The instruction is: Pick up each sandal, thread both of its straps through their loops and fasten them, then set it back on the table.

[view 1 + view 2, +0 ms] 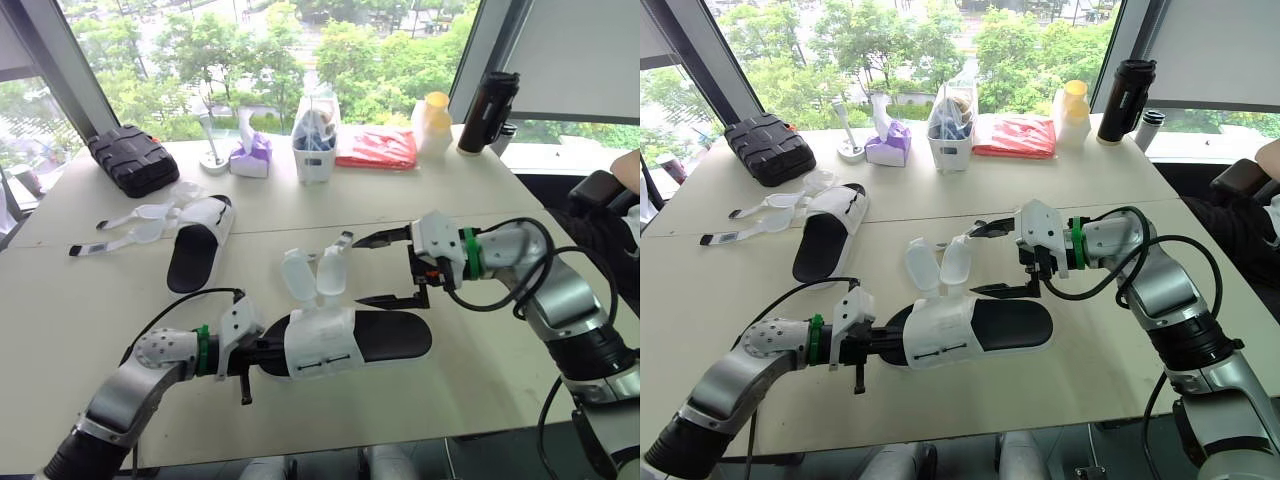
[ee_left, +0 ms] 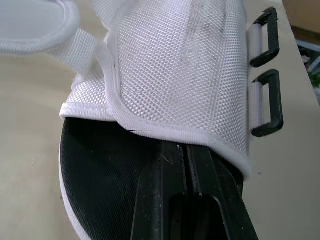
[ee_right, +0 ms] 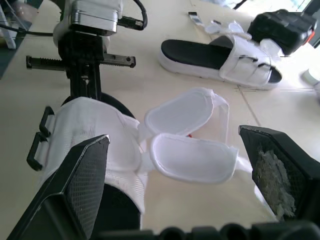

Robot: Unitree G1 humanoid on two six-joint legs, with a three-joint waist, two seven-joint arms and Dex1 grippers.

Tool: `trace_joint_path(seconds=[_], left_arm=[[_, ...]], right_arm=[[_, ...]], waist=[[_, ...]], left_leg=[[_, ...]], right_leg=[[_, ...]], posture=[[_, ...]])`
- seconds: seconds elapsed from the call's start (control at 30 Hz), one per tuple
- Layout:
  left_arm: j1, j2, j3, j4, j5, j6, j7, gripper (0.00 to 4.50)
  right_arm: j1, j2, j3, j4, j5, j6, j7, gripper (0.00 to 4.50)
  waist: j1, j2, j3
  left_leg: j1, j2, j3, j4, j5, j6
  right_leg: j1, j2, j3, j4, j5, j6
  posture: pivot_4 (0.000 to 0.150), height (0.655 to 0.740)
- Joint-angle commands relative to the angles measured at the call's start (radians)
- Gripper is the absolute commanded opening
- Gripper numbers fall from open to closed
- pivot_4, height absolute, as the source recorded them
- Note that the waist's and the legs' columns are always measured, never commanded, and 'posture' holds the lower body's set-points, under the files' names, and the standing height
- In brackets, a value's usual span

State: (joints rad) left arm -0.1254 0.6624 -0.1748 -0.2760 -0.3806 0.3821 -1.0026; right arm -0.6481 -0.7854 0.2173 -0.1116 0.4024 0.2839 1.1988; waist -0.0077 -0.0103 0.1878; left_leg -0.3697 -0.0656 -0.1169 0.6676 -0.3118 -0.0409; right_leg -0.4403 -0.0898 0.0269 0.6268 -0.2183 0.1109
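Note:
A white sandal with a black sole (image 1: 375, 338) lies near the table's front edge. Its two straps (image 1: 315, 275) are unfastened and stand up from the upper. Two black loops (image 2: 267, 102) sit on the upper's side with nothing through them. My left gripper (image 1: 262, 358) is shut at the sandal's open end, its fingers (image 2: 170, 175) pressed together under the upper's edge. My right gripper (image 1: 357, 270) hangs open just right of the straps, which lie between its fingertips (image 3: 90, 165) in the right wrist view. A second sandal (image 1: 200, 240) lies farther left, its straps (image 1: 130, 225) spread on the table.
Along the far edge stand a black case (image 1: 133, 158), a tissue box (image 1: 250, 158), a white container (image 1: 314, 150), a red bag (image 1: 378, 148), a yellow-lidded bottle (image 1: 433, 125) and a black flask (image 1: 488, 110). A person's arm (image 1: 625, 170) shows at the right edge.

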Motion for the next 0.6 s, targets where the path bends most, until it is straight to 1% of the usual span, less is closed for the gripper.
trace_joint_path(seconds=[0.03,0.17,0.3,0.37,0.47,0.6], left_arm=[[0.005,-0.013,-0.021,0.018,0.018,-0.016,-0.01,0.05],[0.01,-0.015,-0.029,0.035,0.03,-0.031,-0.018,0.05],[0.011,-0.018,-0.029,0.039,0.036,-0.037,-0.022,0.05],[0.014,-0.019,-0.03,0.037,0.038,-0.039,-0.022,0.05],[0.019,-0.018,-0.033,0.035,0.044,-0.041,-0.022,0.05],[0.025,-0.018,-0.033,0.027,0.047,-0.039,-0.018,0.05]], right_arm=[[-0.028,0.0,-0.038,0.013,0.087,0.218,0.003,4.5],[-0.105,0.063,-0.06,0.14,0.188,0.496,-0.02,4.5],[-0.177,0.123,-0.041,0.261,0.202,0.676,-0.046,4.5],[-0.213,0.161,-0.017,0.337,0.174,0.729,-0.065,4.5],[-0.267,0.212,-0.011,0.433,0.179,0.81,-0.051,4.5],[-0.339,0.284,0.015,0.575,0.135,0.84,-0.065,4.5]], waist=[[0.0,0.0,0.0],[-0.002,0.0,0.0],[-0.002,0.0,0.0],[-0.002,0.0,-0.001],[-0.003,0.001,-0.001],[-0.003,0.001,-0.001]], left_leg=[[0.0,0.0,0.0,0.0,0.0,0.0],[0.0,0.0,0.0,0.0,0.0,0.0],[0.001,0.0,0.0,0.0,0.0,0.0],[0.001,0.0,0.0,0.0,0.0,0.0],[0.001,0.0,0.0,0.0,0.0,0.0],[0.0,-0.001,0.0,0.0,0.0,0.0]], right_leg=[[0.0,0.0,0.0,0.0,0.0,0.0],[0.0,0.0,0.0,0.0,0.0,-0.001],[0.0,0.0,0.0,0.0,0.0,-0.001],[0.0,0.0,0.0,0.0,0.0,-0.001],[0.0,0.0,0.0,0.0,0.0,-0.001],[0.0,-0.001,0.0,0.0,0.001,-0.001]], posture=[[0.15,0.74],[0.15,0.74],[0.15,0.74],[0.15,0.74],[0.15,0.74],[0.15,0.74]])
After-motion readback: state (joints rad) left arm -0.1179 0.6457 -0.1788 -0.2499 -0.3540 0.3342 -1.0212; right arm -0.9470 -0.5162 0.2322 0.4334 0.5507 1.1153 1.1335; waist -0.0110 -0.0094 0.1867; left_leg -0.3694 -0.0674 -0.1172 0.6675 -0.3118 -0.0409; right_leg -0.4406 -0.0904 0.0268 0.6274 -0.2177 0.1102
